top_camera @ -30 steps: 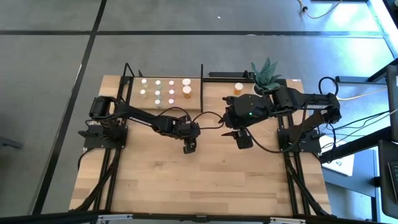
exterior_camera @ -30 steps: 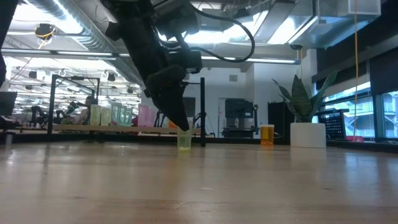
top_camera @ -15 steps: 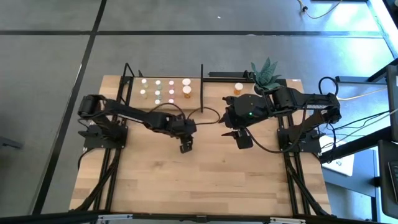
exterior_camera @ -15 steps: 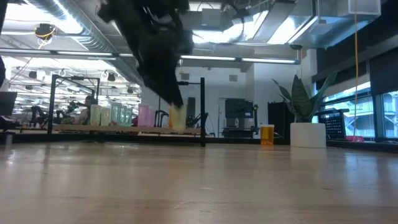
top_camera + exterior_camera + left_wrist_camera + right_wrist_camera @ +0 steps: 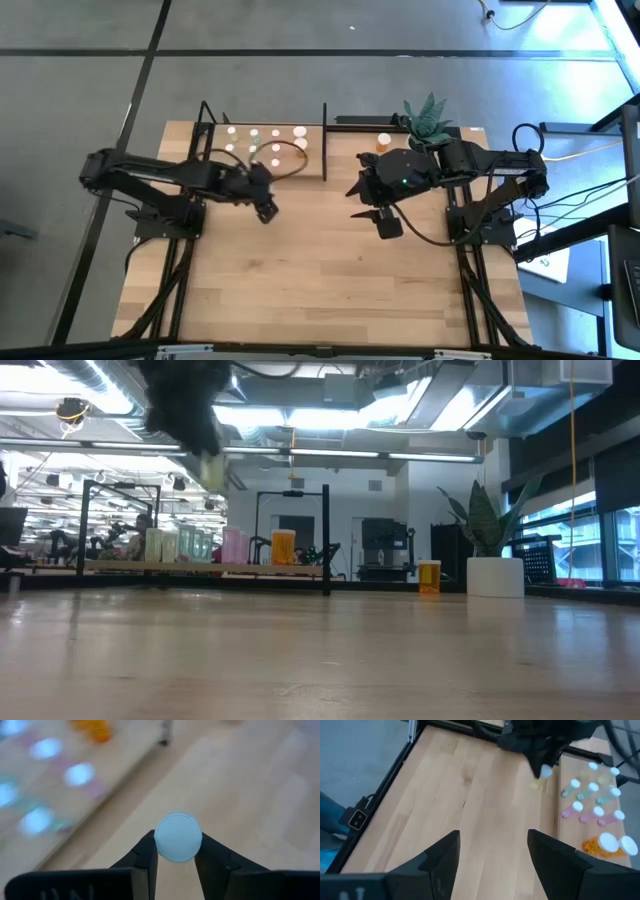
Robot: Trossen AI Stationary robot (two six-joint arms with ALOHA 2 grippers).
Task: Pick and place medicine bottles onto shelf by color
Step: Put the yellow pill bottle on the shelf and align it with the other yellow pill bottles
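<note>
My left gripper (image 5: 265, 210) hangs above the table just near of the shelf (image 5: 312, 166), shut on a pale yellow medicine bottle (image 5: 210, 468) whose white cap (image 5: 178, 837) shows between the fingertips. Several white-capped bottles (image 5: 254, 133) stand on the shelf board in rows: green, pink and orange (image 5: 283, 547). One more orange bottle (image 5: 384, 142) stands on the table beside the plant. My right gripper (image 5: 492, 855) waits open and empty, high over the middle right of the table. My left gripper pinches the bottle at its capped top, the cap's two sides (image 5: 160, 845) between the two fingers (image 5: 145, 857). The fingers slant down from the table's left. The bottle is lifted well clear of the table, and its yellow body (image 5: 536, 784) hangs tilted below the fingertips.
A plant in a white pot (image 5: 495, 575) stands at the far right. The shelf's upright black bar (image 5: 324, 140) rises at its right end, its frame (image 5: 92, 525) at the left. Bare tabletop (image 5: 320, 290) spreads toward the near edge.
My left gripper has risen and swung toward the table's left and far edges, toward the shelf, rolling as it went. The yellow bottle, which stood on the table a second ago, has gone up with it and hangs clear.
</note>
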